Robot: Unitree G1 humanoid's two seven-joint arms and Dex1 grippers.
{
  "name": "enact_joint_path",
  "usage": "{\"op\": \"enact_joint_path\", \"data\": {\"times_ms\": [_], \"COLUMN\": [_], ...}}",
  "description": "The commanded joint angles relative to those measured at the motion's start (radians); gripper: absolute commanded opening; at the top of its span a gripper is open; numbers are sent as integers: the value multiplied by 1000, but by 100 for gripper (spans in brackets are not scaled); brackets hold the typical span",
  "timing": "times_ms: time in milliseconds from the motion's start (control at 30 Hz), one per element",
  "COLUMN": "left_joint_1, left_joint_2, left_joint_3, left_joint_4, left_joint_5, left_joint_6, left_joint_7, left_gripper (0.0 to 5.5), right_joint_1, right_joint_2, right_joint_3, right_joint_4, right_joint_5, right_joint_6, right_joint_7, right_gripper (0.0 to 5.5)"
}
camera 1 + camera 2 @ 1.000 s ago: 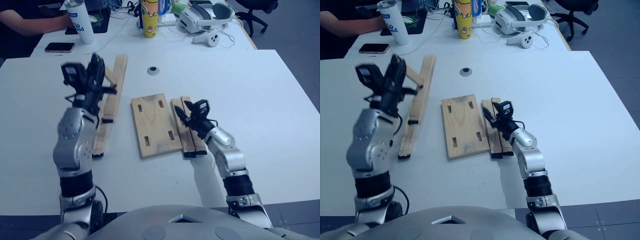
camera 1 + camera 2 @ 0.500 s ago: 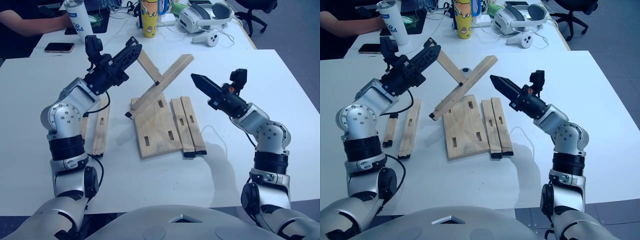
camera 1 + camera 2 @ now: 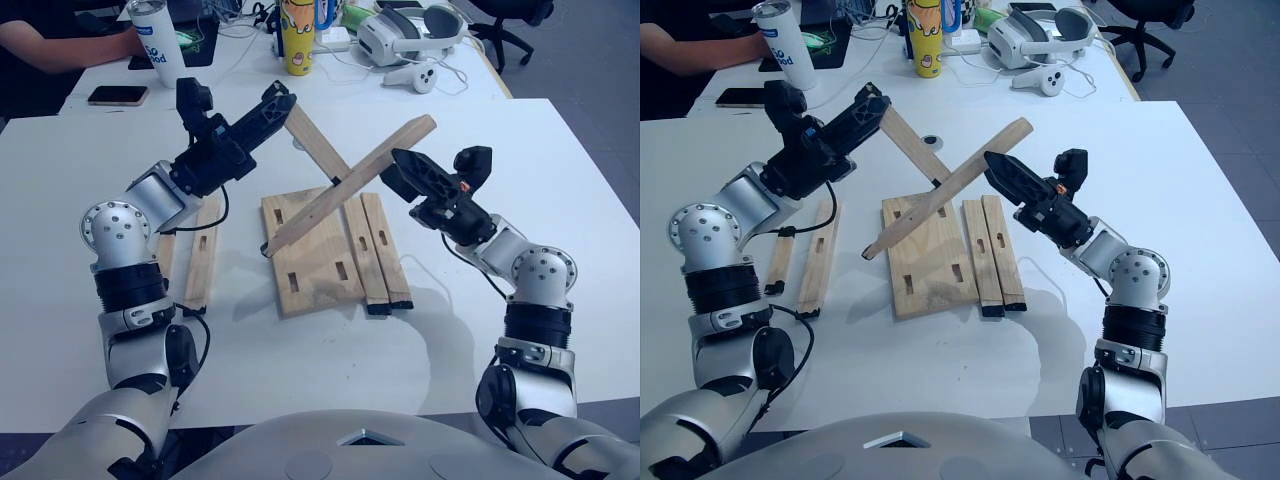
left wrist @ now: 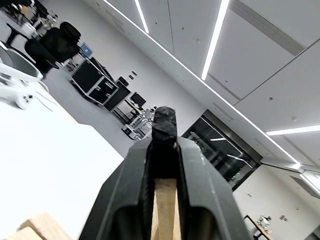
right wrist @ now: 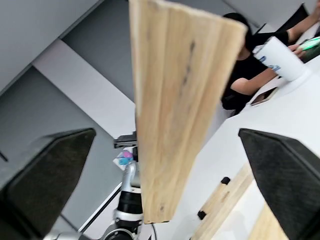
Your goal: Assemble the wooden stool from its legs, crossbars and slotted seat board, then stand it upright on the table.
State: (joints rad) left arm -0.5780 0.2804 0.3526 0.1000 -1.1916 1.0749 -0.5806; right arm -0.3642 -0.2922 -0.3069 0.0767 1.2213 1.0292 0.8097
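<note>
The left gripper (image 3: 272, 103) has its fingers (image 4: 164, 117) pinched narrow on the top end of a bar (image 3: 312, 142); the wrist view shows the wood between them. The right gripper (image 3: 396, 168) has its fingers (image 5: 46, 175) spread wide, one on each side of the leg (image 3: 312, 212), gripping nothing.

The bar's other end meets the leg at a joint (image 3: 341, 182), making a T held in the air over the board (image 3: 318, 262), which lies flat on the table (image 3: 520, 140). The leg's upper end rises past the right gripper. Its lower end hangs near the board's left edge, and I cannot tell whether it touches.

The main risk, as I judge it, is the single hold. One pinch at the very end of the bar carries the whole T, so the wood may twist or slide in the fingers. If the right fingers close off-centre, one will likely strike the leg first, shove it sideways and lever the joint loose.

A swing of the low end could also knock the board askew, or push it into the two spare legs (image 3: 378, 250) just beside its right edge. Two strips (image 3: 200, 255) lie to the left of the board, below the left arm, and a dropped T may scatter them.
</note>
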Motion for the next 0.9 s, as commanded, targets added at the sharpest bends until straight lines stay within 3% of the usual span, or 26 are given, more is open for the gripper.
{"op": "enact_joint_path", "data": {"times_ms": [33, 600, 700, 733, 900], "left_joint_1": [-9, 6, 21, 25, 30], "left_joint_2": [14, 30, 38, 39, 34], "left_joint_3": [1, -24, -37, -41, -12], "left_joint_4": [23, 9, -12, -16, -11], "left_joint_5": [-17, 8, 21, 23, 4], "left_joint_6": [29, 30, 24, 25, 16], "left_joint_7": [1, -37, -55, -58, -37], "left_gripper": [42, 42, 42, 79, 144], "right_joint_1": [5, 27, 24, 23, 22], "right_joint_2": [-31, -63, -64, -64, -74], "right_joint_3": [9, 62, 62, 61, 55], "right_joint_4": [-51, -88, -82, -80, -69], "right_joint_5": [23, -31, -33, -33, -29], "right_joint_6": [29, 15, 17, 18, 28], "right_joint_7": [38, 96, 98, 99, 106], "right_gripper": [482, 213, 206, 206, 206]}}
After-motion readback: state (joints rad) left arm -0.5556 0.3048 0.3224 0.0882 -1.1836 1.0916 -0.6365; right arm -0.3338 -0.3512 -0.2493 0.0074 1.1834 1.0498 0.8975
